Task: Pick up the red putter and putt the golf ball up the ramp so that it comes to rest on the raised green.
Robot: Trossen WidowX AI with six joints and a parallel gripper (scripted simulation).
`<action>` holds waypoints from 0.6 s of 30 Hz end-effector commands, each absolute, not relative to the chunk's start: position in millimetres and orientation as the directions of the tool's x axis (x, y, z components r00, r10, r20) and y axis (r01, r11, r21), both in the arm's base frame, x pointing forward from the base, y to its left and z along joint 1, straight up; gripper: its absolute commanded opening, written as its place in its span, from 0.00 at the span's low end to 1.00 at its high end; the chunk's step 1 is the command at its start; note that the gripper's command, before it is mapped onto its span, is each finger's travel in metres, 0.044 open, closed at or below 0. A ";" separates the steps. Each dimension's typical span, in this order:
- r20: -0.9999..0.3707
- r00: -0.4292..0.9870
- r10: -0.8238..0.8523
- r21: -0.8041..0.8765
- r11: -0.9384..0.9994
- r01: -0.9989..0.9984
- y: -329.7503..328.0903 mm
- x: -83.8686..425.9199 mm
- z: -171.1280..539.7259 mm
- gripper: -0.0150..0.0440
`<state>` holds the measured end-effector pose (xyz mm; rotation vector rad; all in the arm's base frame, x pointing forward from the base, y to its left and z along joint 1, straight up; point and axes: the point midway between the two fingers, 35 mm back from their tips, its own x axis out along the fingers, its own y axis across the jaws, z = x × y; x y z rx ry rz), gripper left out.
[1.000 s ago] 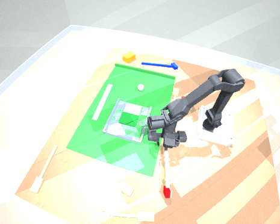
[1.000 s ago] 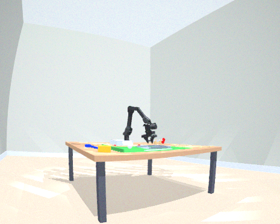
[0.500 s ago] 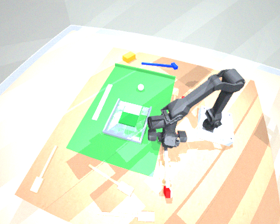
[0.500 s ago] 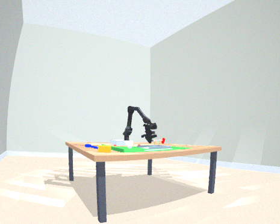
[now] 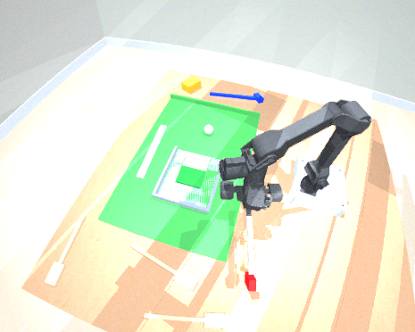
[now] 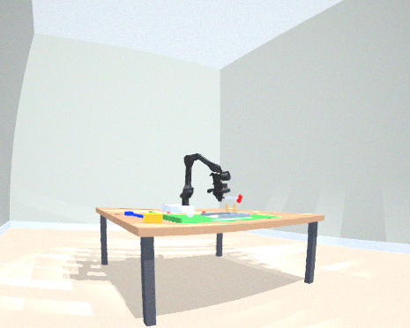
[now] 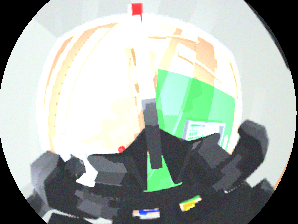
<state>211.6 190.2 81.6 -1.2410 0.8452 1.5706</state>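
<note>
The red putter has a red head (image 5: 251,282) (image 6: 239,198) (image 7: 136,9), a white shaft (image 5: 250,245) and a dark grip (image 7: 151,112). My gripper (image 5: 249,209) (image 6: 219,197) (image 7: 150,129) is shut on that grip. The putter is held above the small wooden stand (image 6: 231,208), its head pointing away from the arm. The white golf ball (image 5: 208,129) (image 6: 190,214) lies on the green mat (image 5: 133,210) (image 7: 172,95). A grey-walled frame (image 5: 180,204) on the mat surrounds a pale ramp area and a darker green square (image 5: 190,177). The ramp's slope is hard to make out.
A blue putter (image 5: 236,95) (image 6: 133,214) and a yellow block (image 5: 191,84) (image 6: 152,218) lie beyond the mat's far edge. A white strip (image 5: 152,152) lies left of the frame. Pale putters (image 5: 53,273) (image 5: 186,279) (image 5: 215,319) lie near the front. The white arm base (image 5: 334,196) is at the right.
</note>
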 end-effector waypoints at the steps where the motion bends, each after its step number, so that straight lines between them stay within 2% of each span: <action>1: -0.964 -0.052 0.262 -0.039 -0.330 -0.943 190.4 209.0 112.7 0.25; 8: -0.966 -0.045 0.253 -0.038 -0.315 -0.948 186.6 212.1 109.8 0.25; 18: -0.974 0.005 0.225 -0.025 -0.086 -0.996 147.3 251.1 112.7 0.25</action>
